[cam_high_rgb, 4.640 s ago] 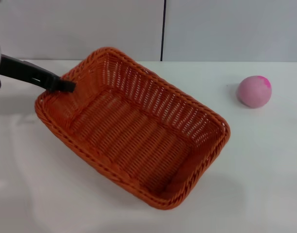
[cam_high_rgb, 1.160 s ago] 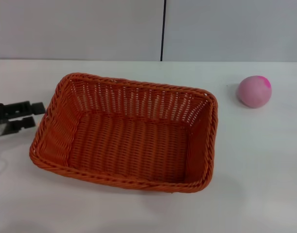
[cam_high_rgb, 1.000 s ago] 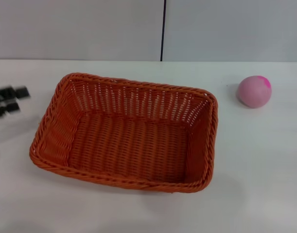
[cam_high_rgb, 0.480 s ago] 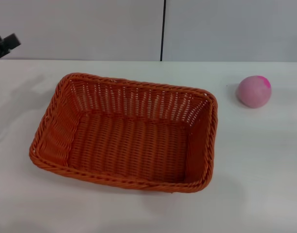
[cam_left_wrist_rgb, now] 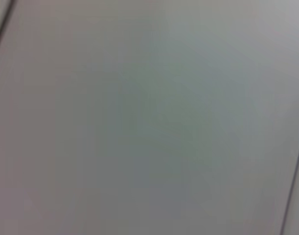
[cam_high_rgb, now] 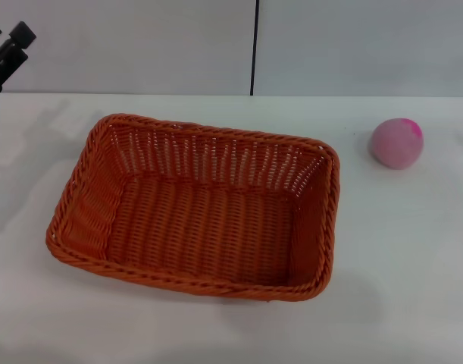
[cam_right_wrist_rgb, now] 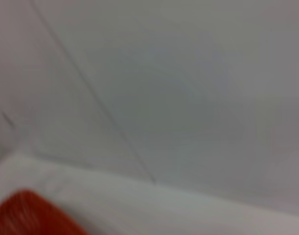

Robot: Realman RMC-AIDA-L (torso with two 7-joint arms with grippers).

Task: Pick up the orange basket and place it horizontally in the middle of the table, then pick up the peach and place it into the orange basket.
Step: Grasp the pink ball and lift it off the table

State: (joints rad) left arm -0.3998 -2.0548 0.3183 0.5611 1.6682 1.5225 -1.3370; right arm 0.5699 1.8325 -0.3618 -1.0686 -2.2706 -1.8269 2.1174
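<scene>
The orange basket [cam_high_rgb: 197, 206] lies flat and level on the white table [cam_high_rgb: 398, 250], its long side running left to right, and it holds nothing. A corner of the orange basket [cam_right_wrist_rgb: 27, 215] also shows in the right wrist view. The pale-pink peach [cam_high_rgb: 396, 142] rests on the table to the basket's right, well apart from it. My left gripper [cam_high_rgb: 5, 39] is raised at the far upper left, away from the basket, open with nothing between its fingers. The right gripper is out of view.
A grey wall with a dark vertical seam [cam_high_rgb: 254, 47] stands behind the table's back edge. Bare tabletop lies between the basket and the peach and along the front.
The basket was turned from a diagonal to a level position and let go. My left gripper then pulled away from its left side and rose to the upper left corner.
</scene>
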